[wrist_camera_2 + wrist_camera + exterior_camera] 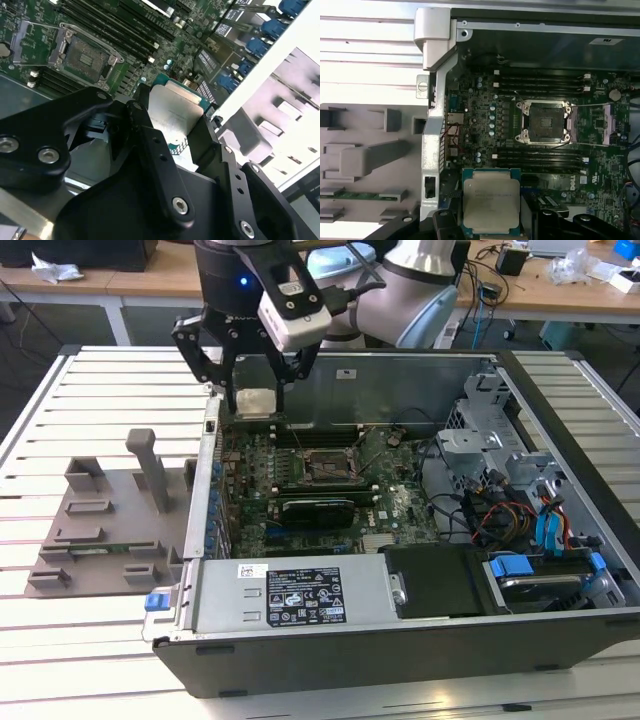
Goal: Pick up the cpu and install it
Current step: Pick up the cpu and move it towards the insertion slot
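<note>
The tool (pixel 256 398) is clamped on the cpu (pixel 491 204) by two opposite edges. It's hanging over the motherboard (pixel 480 115) near the case (pixel 436 125) side wall, apart from the open socket (pixel 543 121). My worry: if it lands tilted or misaligned, the socket pins could bend. An edge grip could slip too.
</note>
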Available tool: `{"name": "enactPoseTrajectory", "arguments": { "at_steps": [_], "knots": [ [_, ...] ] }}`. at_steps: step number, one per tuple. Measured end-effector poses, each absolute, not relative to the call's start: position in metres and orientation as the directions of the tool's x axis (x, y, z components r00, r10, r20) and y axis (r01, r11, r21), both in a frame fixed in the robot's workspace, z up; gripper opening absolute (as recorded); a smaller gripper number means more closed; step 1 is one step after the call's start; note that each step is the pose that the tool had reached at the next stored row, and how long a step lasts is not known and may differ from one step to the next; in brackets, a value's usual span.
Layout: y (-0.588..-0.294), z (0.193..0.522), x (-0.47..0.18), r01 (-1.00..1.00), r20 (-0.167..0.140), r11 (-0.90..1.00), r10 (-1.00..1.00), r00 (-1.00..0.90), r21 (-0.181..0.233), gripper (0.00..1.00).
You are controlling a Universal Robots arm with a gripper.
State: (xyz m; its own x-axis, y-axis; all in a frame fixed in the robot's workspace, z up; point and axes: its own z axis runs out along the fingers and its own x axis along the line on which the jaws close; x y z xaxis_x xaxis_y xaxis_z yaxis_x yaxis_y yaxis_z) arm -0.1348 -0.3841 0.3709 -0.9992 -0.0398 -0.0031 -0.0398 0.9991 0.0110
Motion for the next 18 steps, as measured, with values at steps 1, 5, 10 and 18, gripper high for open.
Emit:
{"name": "enactPoseTrajectory", "arguments": {
  "at_steps": [1,5,10,18],
  "knots": [
    [-0.384,0.370,-0.134,-0.040,-0.003,0.999,-0.040,-0.999,0.011,0.55],
    [-0.384,0.367,-0.130,-0.040,-0.003,0.999,-0.040,-0.999,0.011,0.55],
    [-0.382,0.359,-0.124,-0.040,-0.003,0.999,-0.040,-0.999,0.011,0.55],
    [-0.381,0.349,-0.119,-0.040,-0.003,0.999,-0.040,-0.999,0.011,0.55]
  ]
}}
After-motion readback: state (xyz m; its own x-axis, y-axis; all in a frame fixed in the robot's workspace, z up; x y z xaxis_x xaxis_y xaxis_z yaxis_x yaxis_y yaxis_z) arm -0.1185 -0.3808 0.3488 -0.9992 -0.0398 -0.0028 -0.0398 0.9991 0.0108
